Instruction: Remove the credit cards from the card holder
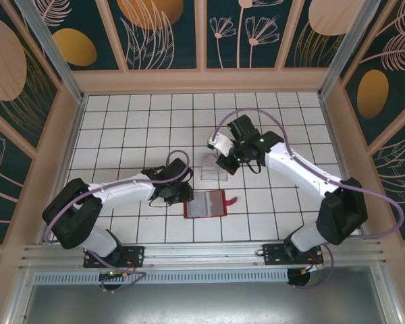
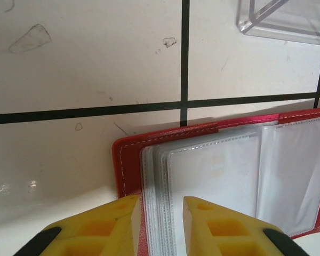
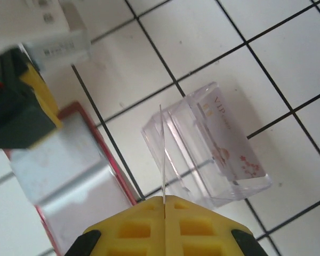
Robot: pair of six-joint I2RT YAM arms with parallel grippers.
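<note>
Top external view: the card holder point(image 1: 206, 204) lies open on the white tiled worktop point(image 1: 121, 121), near the front edge and between the two arms. Its red cover is underneath, its clear sleeves face up, and a small red tab point(image 1: 231, 200) sticks out on its right side. The left pincer point(image 1: 180, 194) is at the holder's left edge. Just behind the holder stands a clear tray point(image 1: 211, 169), with the right pincer point(image 1: 227, 164) above its right side.

Left wrist view: the two yellow fingers point(image 2: 104, 226) stand a little apart, one on each side of the holder's left edge. The red cover and the stack of sleeves fill the gap between them. I cannot tell whether the fingers are pressing on the stack or only flanking it. The sleeves that show look pale and glossy, and I cannot tell whether any card sits inside them. A corner of the tray shows at the upper right, apart from the holder.

Right wrist view: the right pincer is clenched, its yellow fingers meeting on the lower end of a thin card point(image 3: 162, 154). The card is seen edge-on as a fine line rising from the fingertips. It overlaps the near left side of the tray, but I cannot tell whether it reaches inside or is above the tray. A pale card point(image 3: 229, 140) printed with "VIP" and small red flowers leans inside the tray along its right wall. The open holder lies to the left, just beside the tray.
</note>
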